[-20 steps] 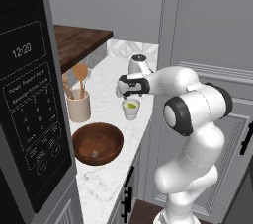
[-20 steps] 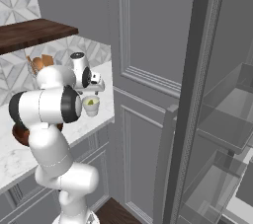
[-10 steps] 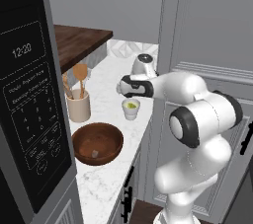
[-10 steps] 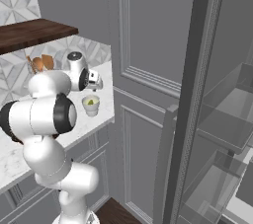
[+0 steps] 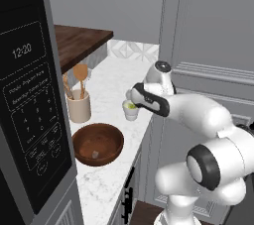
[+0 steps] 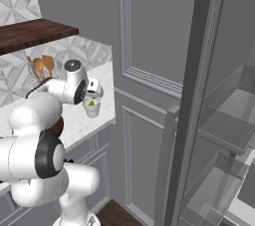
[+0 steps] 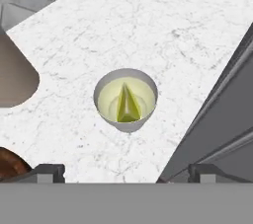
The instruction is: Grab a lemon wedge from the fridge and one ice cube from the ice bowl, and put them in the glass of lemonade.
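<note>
Marble counter (image 7: 163, 16) | round pale glass of lemonade (image 7: 126, 99), wedge inside | gripper (image 7: 126, 171) spread apart above

I saw a polished white marble bench (image 7: 148, 30), a matt dark wooden bowl (image 5: 97, 143) and a smooth pale cup (image 7: 126, 98).

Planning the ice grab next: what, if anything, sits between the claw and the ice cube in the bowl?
Nothing visible. The open claw hangs above the glass of lemonade; the ice cube lies uncovered in the ice bowl.
</note>
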You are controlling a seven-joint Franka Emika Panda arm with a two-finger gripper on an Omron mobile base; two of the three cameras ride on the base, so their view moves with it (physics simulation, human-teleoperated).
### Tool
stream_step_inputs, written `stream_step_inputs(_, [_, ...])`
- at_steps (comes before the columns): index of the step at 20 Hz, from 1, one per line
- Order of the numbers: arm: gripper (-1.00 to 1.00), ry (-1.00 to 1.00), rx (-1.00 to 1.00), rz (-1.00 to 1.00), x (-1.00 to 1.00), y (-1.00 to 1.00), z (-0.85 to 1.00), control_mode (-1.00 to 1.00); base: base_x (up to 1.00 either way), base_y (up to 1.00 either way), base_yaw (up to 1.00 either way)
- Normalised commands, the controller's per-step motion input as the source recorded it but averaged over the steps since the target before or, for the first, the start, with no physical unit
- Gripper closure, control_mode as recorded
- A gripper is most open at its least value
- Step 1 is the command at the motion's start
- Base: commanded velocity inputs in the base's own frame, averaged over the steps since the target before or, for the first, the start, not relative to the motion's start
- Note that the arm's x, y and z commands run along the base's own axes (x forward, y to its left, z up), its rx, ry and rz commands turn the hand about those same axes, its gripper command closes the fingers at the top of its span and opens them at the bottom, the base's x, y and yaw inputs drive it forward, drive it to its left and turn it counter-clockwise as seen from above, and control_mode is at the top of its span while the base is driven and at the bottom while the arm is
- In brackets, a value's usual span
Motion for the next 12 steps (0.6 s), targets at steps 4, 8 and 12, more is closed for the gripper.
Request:
stream_step_inputs(4, [-1.00, 0.07, -0.09, 0.00, -0.79, -0.20, 0.80, -1.00, 0.00, 0.00, 0.00])
stream_step_inputs(8, [-1.00, -0.09, -0.03, -0.01, -0.99, -0.18, 0.44, -1.00, 0.00, 0.00, 0.00])
stream_step_inputs(12, [-1.00, -0.11, 0.01, 0.00, -0.95, -0.05, 0.00, -1.00, 0.00, 0.00, 0.00])
